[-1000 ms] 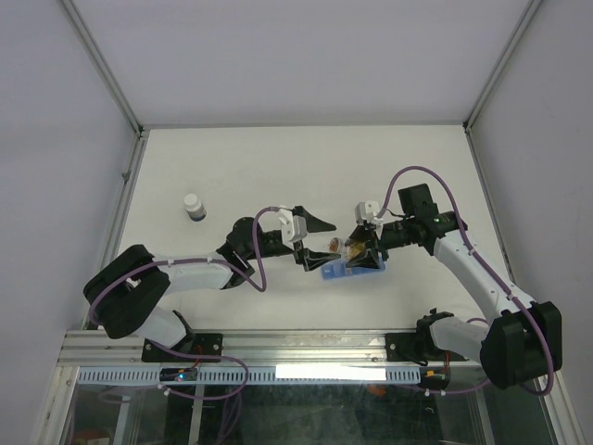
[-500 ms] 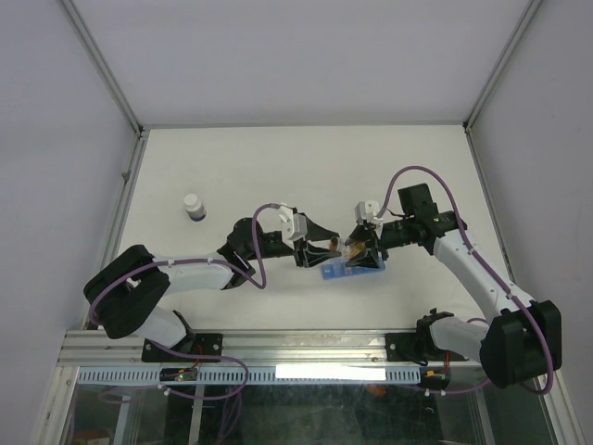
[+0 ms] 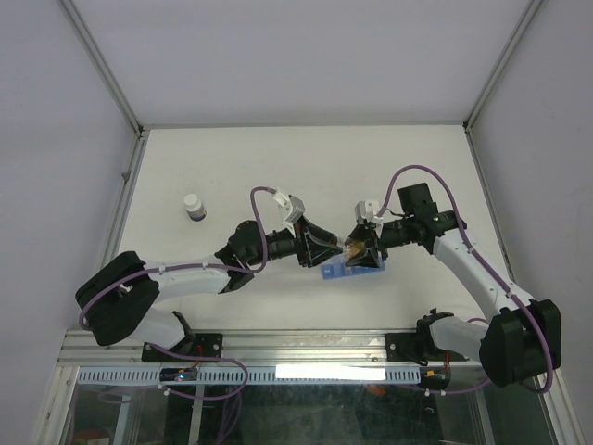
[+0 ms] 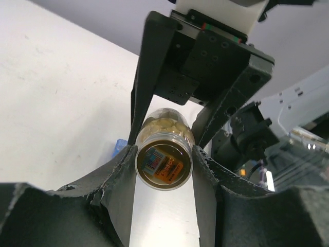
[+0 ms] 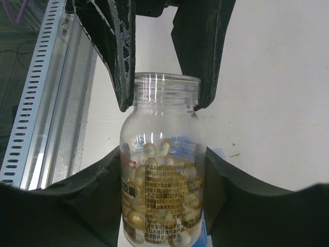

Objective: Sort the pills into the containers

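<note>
Top external: my left gripper [image 3: 334, 247] and right gripper [image 3: 363, 252] both clench the capped pill bottle [image 3: 349, 247], left at its neck, right round its body; the blue pill organiser [image 3: 332, 273] lies just beneath the bottle.

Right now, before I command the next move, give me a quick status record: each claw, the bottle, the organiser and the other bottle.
left claw: shut on the neck end of the pill bottle
right claw: shut on the bottle's body
pill bottle: capped, pills inside, held between both claws
pill organiser: blue, on the table below the right claw; lid state not visible
small bottle with white cap: on the table at far left, apart from both arms
</note>
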Action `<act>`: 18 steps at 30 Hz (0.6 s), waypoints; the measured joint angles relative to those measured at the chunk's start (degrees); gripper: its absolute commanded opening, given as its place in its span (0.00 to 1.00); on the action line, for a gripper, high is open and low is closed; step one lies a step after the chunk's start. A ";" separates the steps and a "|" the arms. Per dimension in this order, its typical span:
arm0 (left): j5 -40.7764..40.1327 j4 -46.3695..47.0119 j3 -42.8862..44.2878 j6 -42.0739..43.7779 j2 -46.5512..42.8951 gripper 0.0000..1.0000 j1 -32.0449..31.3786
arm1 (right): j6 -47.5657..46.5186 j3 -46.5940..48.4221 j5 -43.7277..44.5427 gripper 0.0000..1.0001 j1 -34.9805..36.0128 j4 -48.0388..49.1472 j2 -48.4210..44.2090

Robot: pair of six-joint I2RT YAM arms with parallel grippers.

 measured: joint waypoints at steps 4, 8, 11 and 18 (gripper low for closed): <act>-9.16 -6.73 0.00 -7.50 -3.30 0.00 -2.67 | -0.07 0.09 -0.09 0.00 0.02 -0.04 0.09; -16.70 -12.33 0.33 -13.75 -6.01 0.00 -4.85 | -0.04 0.13 -0.24 0.00 0.11 0.00 0.09; -20.15 -15.28 0.87 -17.84 -6.97 0.00 -5.64 | -0.02 0.22 -0.20 0.00 0.11 0.17 0.15; -22.93 -18.56 1.46 -24.55 -7.76 0.01 -5.95 | -0.04 0.26 0.09 0.00 0.11 0.59 0.37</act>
